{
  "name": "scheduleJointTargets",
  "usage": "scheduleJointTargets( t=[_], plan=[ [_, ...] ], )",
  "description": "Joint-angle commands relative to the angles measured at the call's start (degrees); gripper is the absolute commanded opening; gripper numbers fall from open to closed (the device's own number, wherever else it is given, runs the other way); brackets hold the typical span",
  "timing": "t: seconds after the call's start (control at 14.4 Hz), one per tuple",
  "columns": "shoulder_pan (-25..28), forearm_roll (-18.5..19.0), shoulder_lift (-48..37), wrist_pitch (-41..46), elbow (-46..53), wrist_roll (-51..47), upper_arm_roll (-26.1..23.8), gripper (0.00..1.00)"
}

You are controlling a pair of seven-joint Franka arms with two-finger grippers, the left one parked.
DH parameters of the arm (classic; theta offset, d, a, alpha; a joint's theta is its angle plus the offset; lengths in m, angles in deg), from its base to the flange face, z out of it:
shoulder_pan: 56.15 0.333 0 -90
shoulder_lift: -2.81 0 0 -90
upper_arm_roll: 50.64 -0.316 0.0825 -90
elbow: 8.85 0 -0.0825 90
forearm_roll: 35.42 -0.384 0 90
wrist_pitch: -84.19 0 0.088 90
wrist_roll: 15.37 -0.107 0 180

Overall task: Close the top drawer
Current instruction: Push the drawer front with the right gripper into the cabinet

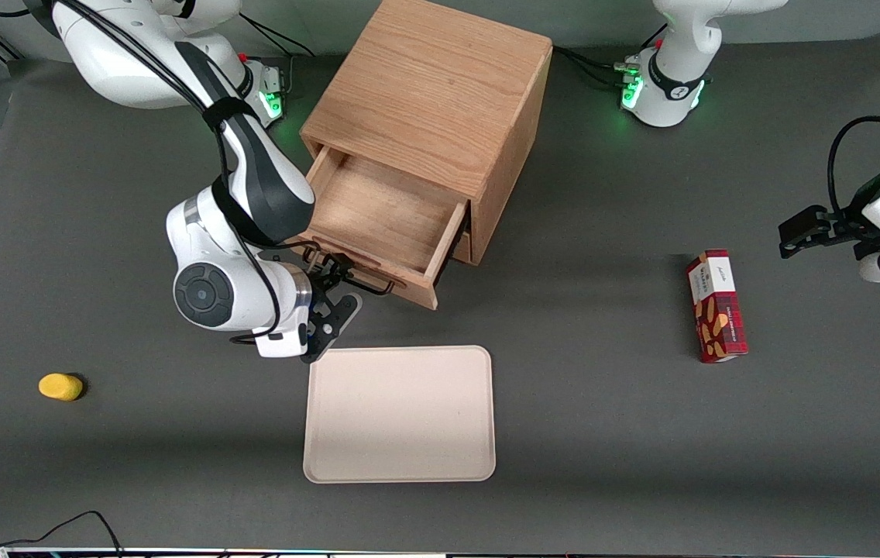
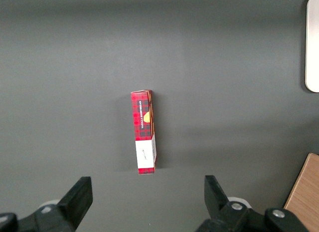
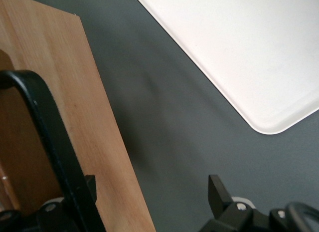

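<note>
Gripper (image 1: 334, 298) spread open, nothing held, straddling the black handle (image 3: 47, 142) of the partly open top drawer (image 1: 382, 221). Skewed push risks jamming; tray (image 1: 401, 415) just beneath could be nudged.

The working arm (image 1: 254, 178) has glossy white rounded shells, dark grey joint bands and a round grey cap, with black cables strapped along it. Its black 2-finger tool (image 1: 334, 308) has silver screws.

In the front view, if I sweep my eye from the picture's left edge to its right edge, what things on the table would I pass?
Yellow object → the working arm's pincer, open, at the top drawer handle → beige tray → red snack box.
</note>
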Motion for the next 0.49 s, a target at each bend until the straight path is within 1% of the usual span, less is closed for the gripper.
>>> scheduleJointTargets(
  t=[0.0,0.07,0.14,0.21,0.42],
  plan=[
    [-0.9,1.1,-2.0,0.2,-2.7,-3.6,-2.4,1.00],
    [-1.4,1.5,-2.2,0.2,-3.0,-5.3,-3.4,1.00],
    [-1.6,3.1,-2.3,0.2,-3.1,-6.7,-4.6,1.00],
    [-1.7,4.0,-2.3,0.2,-3.1,-8.2,-5.6,1.00],
    [-2.1,4.1,-2.4,0.2,-3.5,-9.2,-6.6,1.00]
  ],
)
